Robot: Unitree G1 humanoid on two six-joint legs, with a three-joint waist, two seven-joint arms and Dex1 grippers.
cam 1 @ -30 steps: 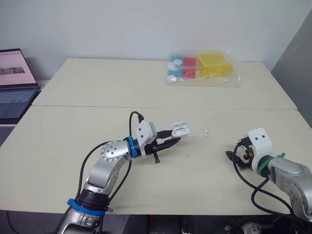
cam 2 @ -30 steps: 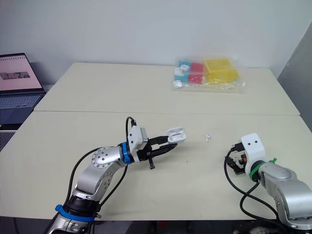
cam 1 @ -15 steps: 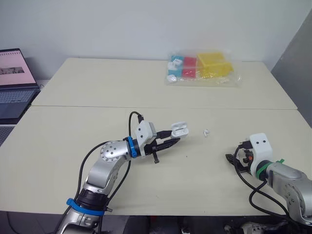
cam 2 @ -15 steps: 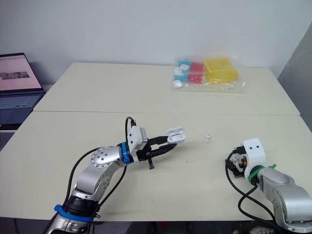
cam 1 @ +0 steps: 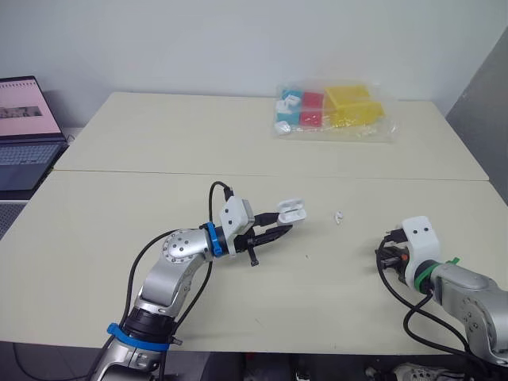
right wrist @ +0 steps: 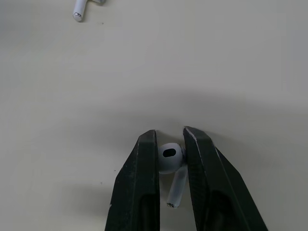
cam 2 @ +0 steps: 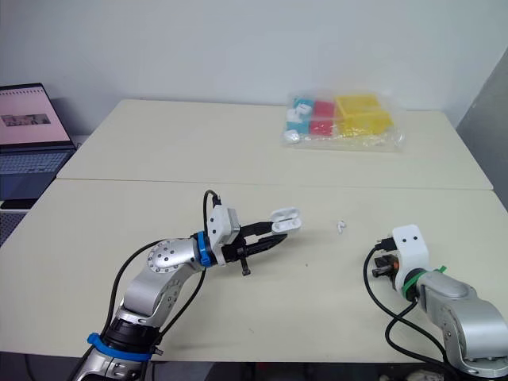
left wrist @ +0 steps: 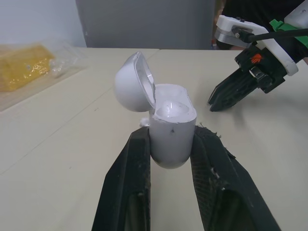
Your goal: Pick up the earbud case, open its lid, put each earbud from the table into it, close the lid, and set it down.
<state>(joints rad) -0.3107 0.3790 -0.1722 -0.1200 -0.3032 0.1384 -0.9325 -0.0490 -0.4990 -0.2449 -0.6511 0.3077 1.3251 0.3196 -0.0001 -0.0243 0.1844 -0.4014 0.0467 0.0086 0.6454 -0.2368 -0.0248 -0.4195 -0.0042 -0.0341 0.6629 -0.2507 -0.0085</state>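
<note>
Clamping the open-lidded earbud case (left wrist: 172, 126) mid-frame, left tool (cam 1: 279, 228), right tool (right wrist: 169, 133) at lower right pinched on an earbud (right wrist: 169, 156), second earbud (cam 1: 338, 216) lying on bench (cam 1: 159, 143) between

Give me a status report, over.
Left gripper shut on earbud case, lid open. Right gripper shut on one earbud. Other earbud on table between them. Nothing blocking.

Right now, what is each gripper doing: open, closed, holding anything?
Left gripper: jaws shut on the earbud case, whose lid is open.
Right gripper: jaws shut on an earbud.
</note>
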